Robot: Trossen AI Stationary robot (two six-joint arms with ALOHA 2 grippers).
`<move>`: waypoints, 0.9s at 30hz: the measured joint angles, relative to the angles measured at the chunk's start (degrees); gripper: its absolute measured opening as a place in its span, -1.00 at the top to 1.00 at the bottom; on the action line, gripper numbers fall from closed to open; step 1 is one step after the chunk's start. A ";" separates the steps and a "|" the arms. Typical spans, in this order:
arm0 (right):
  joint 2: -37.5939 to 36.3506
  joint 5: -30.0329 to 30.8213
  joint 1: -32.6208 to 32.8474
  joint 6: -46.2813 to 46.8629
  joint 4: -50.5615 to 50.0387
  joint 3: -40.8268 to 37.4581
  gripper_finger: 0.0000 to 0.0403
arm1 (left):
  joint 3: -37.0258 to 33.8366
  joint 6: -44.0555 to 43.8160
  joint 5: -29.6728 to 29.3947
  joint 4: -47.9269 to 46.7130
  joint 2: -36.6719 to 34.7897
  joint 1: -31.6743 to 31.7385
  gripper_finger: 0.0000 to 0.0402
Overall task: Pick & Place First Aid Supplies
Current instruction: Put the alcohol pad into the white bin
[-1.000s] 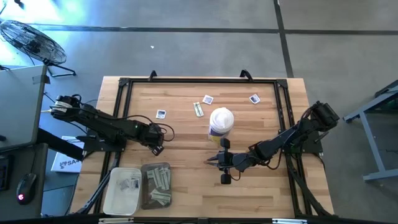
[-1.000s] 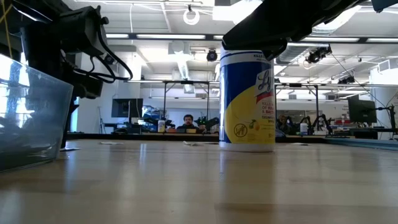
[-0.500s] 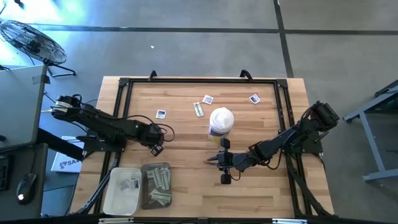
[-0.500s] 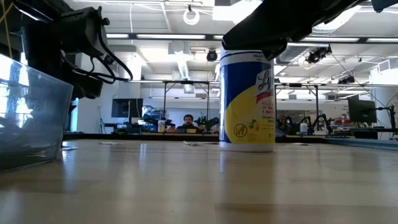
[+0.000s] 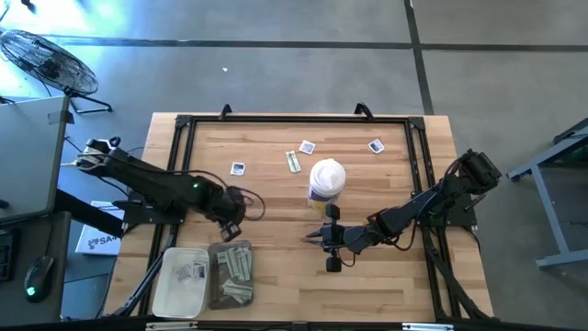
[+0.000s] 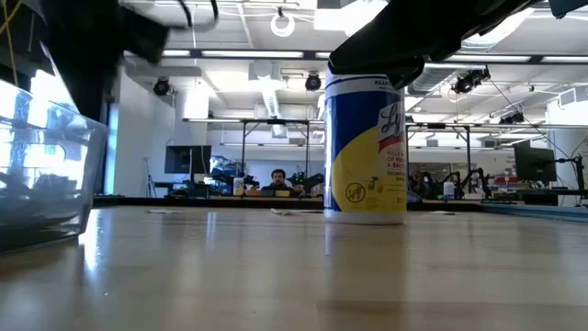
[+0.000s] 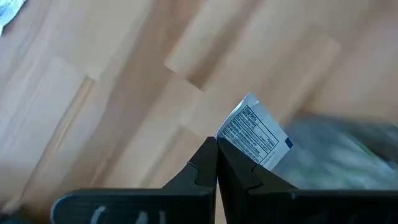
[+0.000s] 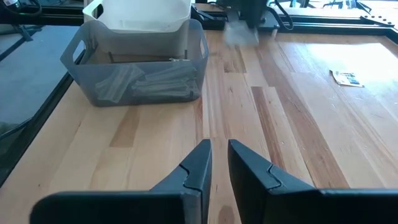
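Observation:
My left gripper point(image 5: 235, 223) hangs over the table just beyond the grey bin point(image 5: 212, 276) and is shut on a square white packet point(image 7: 255, 127) with blue and black print. My right gripper point(image 5: 310, 238) waits near the table's middle, in front of the canister point(image 5: 327, 177), its fingers a narrow gap apart point(image 8: 217, 148) and holding nothing. Three square packets point(image 5: 238, 168) point(image 5: 308, 146) point(image 5: 375, 145) and a pale strip point(image 5: 294, 162) lie flat on the far half of the table. The grey bin holds several strips, the white bin point(image 5: 158, 290) several packets. My left gripper pinches the packet between its two fingertips at one edge, near a corner point(image 7: 231, 138). The fingers come from above, slanting down. The packet sticks out beyond the fingertips, tilted and lifted clear of the table.
The blue-and-yellow canister with a white lid point(image 6: 366, 147) stands upright mid-table beside my right arm. The two bins sit side by side at the near left edge; the grey one point(image 8: 202, 43) shows in the right wrist view. A black frame rims the table. Bare wood lies between bins and right gripper.
My left gripper has risen from the table, beside the grey bin, still shut on the packet; the arm is blurred and has shifted out of its earlier place in the low view. My right arm has kept still.

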 joint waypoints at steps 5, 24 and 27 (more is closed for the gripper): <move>0.00 0.01 0.00 0.00 -0.02 0.01 0.76 | 11.98 -5.47 1.78 -16.96 0.12 -8.34 1.00; 0.00 0.92 0.00 0.00 -0.02 0.01 0.76 | 13.84 -31.36 33.68 -30.97 17.81 -26.49 1.00; 0.00 1.23 0.00 0.00 -0.02 0.00 0.77 | 13.78 -27.41 32.48 -31.72 21.30 -24.75 1.00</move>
